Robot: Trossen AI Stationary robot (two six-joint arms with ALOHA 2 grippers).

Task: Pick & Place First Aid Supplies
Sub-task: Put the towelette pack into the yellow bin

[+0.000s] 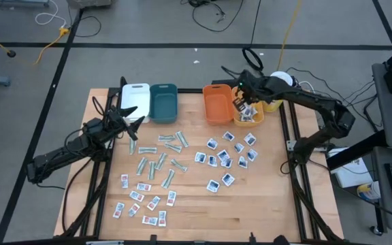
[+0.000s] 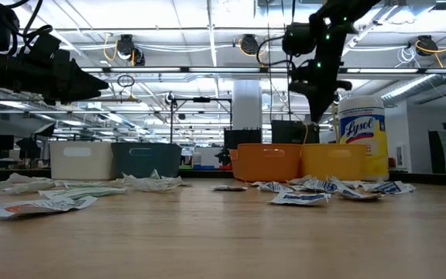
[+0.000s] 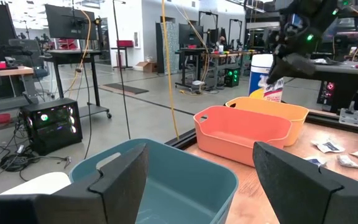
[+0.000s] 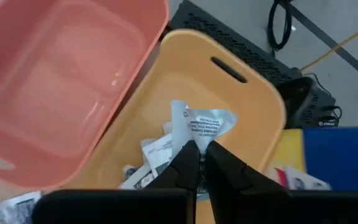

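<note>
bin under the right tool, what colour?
Yellow bin, clearest in right wrist view; right tool grips a white packet.

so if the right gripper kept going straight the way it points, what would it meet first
Probably the packets already lying in the yellow bin: the right gripper, shut on a white packet, points down into it. Depth is unclear.

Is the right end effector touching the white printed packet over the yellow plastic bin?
Touching. The right wrist view shows the right end effector pinching the white printed packet above the yellow plastic bin.
</note>
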